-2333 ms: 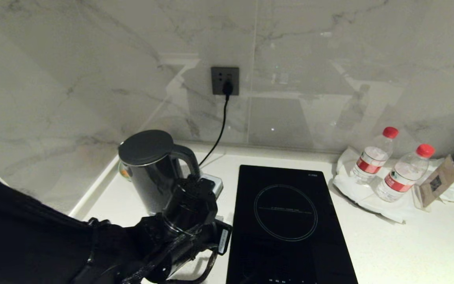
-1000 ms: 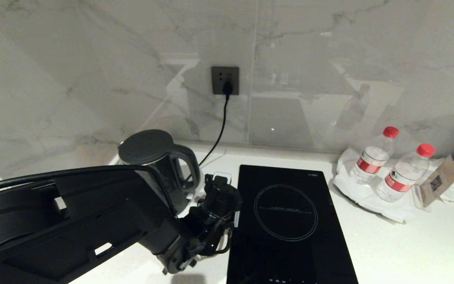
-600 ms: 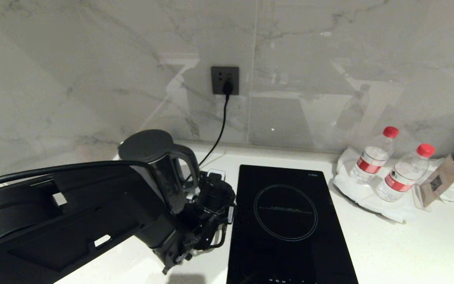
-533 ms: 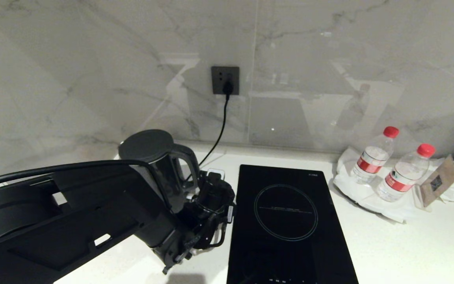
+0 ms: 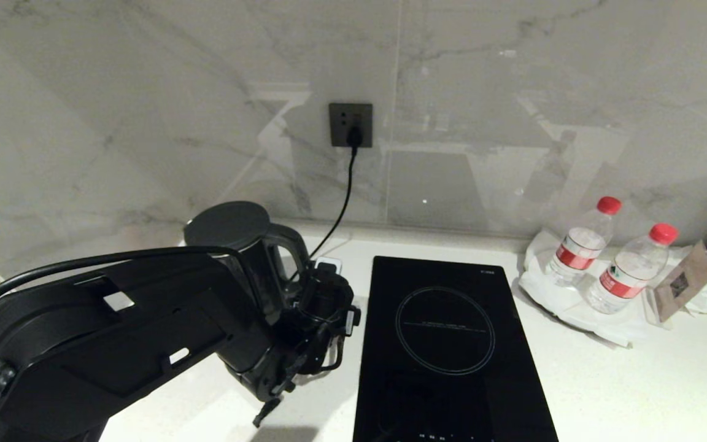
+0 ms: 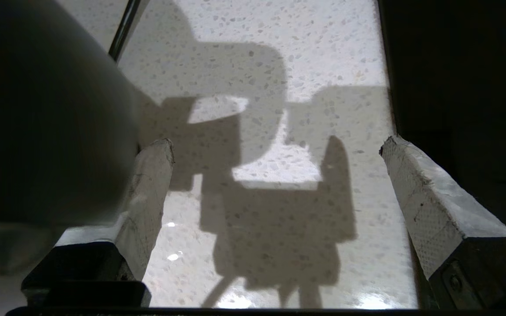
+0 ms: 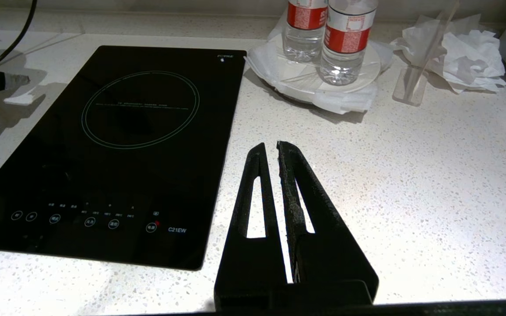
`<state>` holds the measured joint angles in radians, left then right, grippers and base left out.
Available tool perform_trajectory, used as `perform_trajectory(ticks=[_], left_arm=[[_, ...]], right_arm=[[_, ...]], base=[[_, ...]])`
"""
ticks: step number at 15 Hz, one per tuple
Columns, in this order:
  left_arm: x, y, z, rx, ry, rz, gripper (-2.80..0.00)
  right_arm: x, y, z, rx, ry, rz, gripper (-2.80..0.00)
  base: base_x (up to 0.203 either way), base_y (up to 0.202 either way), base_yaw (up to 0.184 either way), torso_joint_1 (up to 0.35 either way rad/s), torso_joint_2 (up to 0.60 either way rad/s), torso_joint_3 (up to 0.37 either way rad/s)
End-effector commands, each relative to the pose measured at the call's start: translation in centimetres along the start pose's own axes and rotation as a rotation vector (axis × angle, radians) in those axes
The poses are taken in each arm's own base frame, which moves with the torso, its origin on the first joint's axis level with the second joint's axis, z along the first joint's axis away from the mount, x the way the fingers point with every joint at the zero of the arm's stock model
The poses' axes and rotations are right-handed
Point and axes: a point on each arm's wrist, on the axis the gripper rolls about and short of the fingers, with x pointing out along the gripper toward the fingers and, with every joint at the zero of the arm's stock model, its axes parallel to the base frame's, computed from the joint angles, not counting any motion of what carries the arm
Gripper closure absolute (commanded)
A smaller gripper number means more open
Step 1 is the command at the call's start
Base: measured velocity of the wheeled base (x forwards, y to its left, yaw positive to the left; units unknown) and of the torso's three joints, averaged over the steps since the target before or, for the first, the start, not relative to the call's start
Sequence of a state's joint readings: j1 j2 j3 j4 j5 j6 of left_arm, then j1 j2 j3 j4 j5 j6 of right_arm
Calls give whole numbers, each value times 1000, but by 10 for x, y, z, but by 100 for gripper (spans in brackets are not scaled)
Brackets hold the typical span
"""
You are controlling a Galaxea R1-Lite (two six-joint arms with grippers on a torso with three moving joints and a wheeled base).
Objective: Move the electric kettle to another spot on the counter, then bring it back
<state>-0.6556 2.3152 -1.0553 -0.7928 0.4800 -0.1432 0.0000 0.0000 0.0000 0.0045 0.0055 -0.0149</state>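
The electric kettle (image 5: 231, 236), glossy black with a flat grey lid, stands upright at the back left of the white speckled counter (image 5: 636, 380), its handle turned toward the hob. My left gripper (image 5: 324, 273) hangs just right of that handle. In the left wrist view the left gripper (image 6: 275, 147) is open wide, with only bare counter (image 6: 270, 52) and shadows between its white pads (image 6: 149, 188). The kettle's dark bulk (image 6: 37, 114) lies outside one finger. My right gripper (image 7: 268, 147) is shut and empty, hovering over the counter (image 7: 411, 175) right of the hob.
A black glass hob (image 5: 445, 344) is set into the counter beside the left gripper. A black cord (image 5: 344, 196) runs from the wall socket (image 5: 351, 126) down behind the kettle. Two red-capped water bottles (image 5: 580, 245) stand on a white plate (image 5: 550, 294) at the right.
My left gripper has drifted left and back, closer to the kettle's handle, and my left arm's big link has shifted. The kettle has not moved.
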Motion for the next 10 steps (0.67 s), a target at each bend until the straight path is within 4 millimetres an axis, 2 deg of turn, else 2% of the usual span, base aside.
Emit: perform_trajectory(ticks=[1, 10], left_arm=[[10, 6, -6, -2, 13, 24, -280], [14, 12, -13, -1, 34, 42, -280]], right_arm=[[0, 0, 0, 0, 0, 1, 0], [0, 0, 0, 0, 0, 1, 0]], base=[[0, 0, 0, 0, 0, 0], [0, 0, 0, 0, 0, 0]])
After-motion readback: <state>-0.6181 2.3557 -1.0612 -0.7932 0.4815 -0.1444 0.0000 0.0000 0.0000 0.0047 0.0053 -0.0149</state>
